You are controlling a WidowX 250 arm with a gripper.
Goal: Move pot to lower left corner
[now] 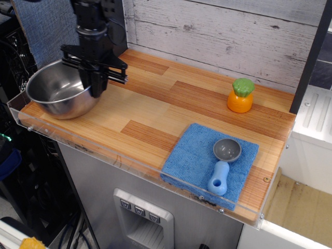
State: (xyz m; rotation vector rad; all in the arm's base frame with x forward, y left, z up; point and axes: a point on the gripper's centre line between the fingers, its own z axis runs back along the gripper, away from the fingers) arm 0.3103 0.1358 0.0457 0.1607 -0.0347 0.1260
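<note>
The pot (58, 94), a wide shiny steel bowl, sits at the left end of the striped wooden tabletop (155, 114), close to its lower left corner (21, 111) by the clear acrylic rim. It looks level and seems to rest on the wood. My black gripper (97, 87) points straight down over the pot's right rim. Its fingers are closed on that rim, one inside the bowl and one outside.
A blue cloth (194, 155) lies at the front right with a small grey-and-blue scoop (223, 163) on it. An orange toy with a green top (240, 96) stands at the back right. A grey plank wall (223, 36) backs the table.
</note>
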